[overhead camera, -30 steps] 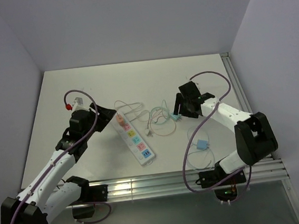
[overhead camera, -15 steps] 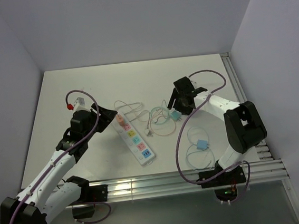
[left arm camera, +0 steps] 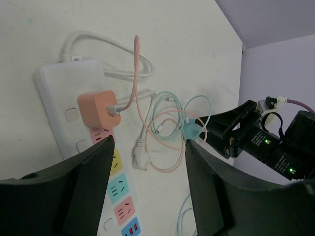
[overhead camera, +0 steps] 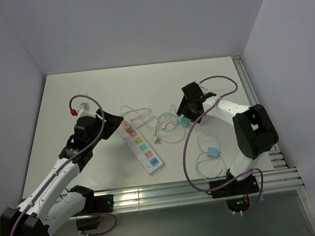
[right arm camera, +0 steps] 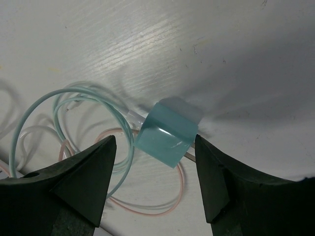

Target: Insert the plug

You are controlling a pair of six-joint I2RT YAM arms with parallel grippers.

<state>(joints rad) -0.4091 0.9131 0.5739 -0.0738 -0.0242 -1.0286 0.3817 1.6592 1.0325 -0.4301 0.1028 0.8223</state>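
A white power strip (overhead camera: 142,147) with coloured sockets lies mid-table; it also shows in the left wrist view (left arm camera: 74,113). An orange plug (left arm camera: 96,109) sits in its top socket. A teal plug (right arm camera: 167,133) with a teal cable lies on the table, seen also from above (overhead camera: 184,121). My right gripper (right arm camera: 152,162) is open, its fingers on either side of the teal plug and just above it, not touching. My left gripper (left arm camera: 147,182) is open and empty, hovering near the strip's top end (overhead camera: 113,124).
Tangled pink, teal and white cables (overhead camera: 166,125) lie between the strip and the teal plug, with a white plug (left arm camera: 141,158) among them. A second blue plug with coiled cable (overhead camera: 211,153) lies near the front right. A metal rail (overhead camera: 181,191) runs along the near edge.
My right gripper has moved left and down toward the teal plug, coming to straddle it. The left arm has hardly moved.
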